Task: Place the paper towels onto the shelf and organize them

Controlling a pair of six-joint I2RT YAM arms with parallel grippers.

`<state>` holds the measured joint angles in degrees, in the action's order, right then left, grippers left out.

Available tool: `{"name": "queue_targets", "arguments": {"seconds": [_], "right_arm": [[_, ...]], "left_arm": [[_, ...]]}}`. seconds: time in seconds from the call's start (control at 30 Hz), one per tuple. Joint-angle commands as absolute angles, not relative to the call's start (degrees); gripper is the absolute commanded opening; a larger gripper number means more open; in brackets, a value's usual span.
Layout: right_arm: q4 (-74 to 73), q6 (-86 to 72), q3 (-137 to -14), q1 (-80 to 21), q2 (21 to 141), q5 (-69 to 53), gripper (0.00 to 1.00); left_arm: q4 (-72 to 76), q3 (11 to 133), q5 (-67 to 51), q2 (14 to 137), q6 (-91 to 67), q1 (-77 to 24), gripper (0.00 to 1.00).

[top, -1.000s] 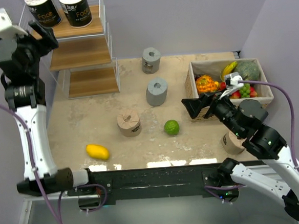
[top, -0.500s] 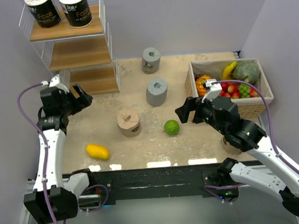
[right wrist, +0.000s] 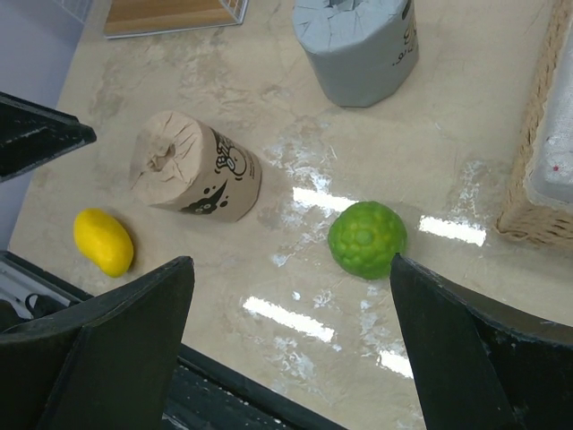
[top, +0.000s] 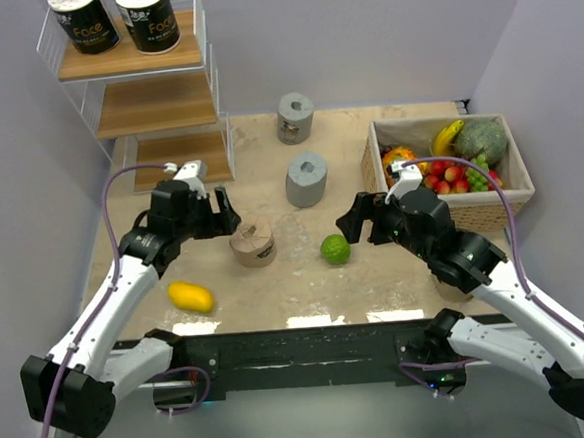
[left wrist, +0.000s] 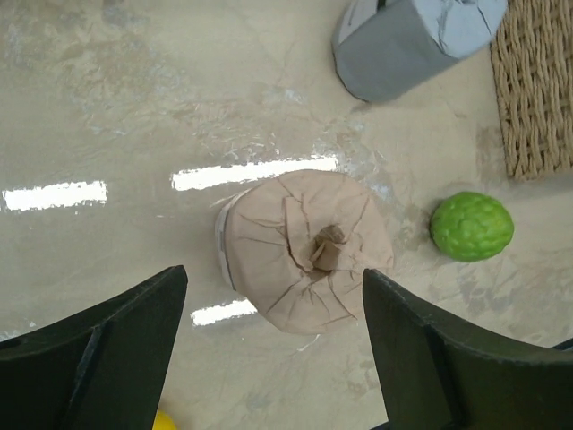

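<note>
The shelf (top: 154, 103) stands at the far left with two black paper towels (top: 83, 18) (top: 148, 17) on its top board. Two grey rolls (top: 295, 117) (top: 307, 178) and a tan roll (top: 251, 240) stand on the table. A second tan roll (top: 447, 280) is mostly hidden behind my right arm. My left gripper (top: 222, 216) is open and hovers over the tan roll (left wrist: 304, 249), its jaws well above it, not touching. My right gripper (top: 357, 219) is open and empty above the table by the green fruit (right wrist: 367, 239).
A yellow fruit (top: 190, 296) lies near the front left. The green fruit (top: 335, 248) lies right of the tan roll. A wicker basket (top: 384, 167) of fruit stands at the right. The nearer grey roll (left wrist: 403, 45) is just beyond the tan one.
My left arm has swung down from the shelf's top tier to above the tan roll. My right gripper has moved a little left and lower, towards the green fruit.
</note>
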<state>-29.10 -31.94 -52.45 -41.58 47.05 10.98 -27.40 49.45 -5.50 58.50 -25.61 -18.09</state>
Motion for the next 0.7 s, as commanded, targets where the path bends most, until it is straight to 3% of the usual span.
{"name": "queue_targets", "arguments": {"seconds": [0.0, 0.27, 0.47, 0.67], "right_arm": [[-26.4, -31.6, -51.8, -41.7, 44.9, 11.7, 0.95], [-22.6, -31.6, -49.4, -41.7, 41.7, 9.5, 0.95], [-21.5, -31.9, -48.9, -41.7, 40.5, 8.3, 0.95], [-20.3, -32.3, -47.9, -41.7, 40.7, 7.1, 0.95]], "left_arm": [[-29.3, 58.6, 6.1, 61.8, -18.2, -27.7, 0.85], [-31.3, 62.9, 6.8, 69.5, -14.9, -36.6, 0.85], [-35.9, 64.9, 18.5, 70.8, -23.2, -36.1, 0.83], [-32.3, 61.9, 11.3, 67.9, -20.4, -33.0, 0.78]]}}
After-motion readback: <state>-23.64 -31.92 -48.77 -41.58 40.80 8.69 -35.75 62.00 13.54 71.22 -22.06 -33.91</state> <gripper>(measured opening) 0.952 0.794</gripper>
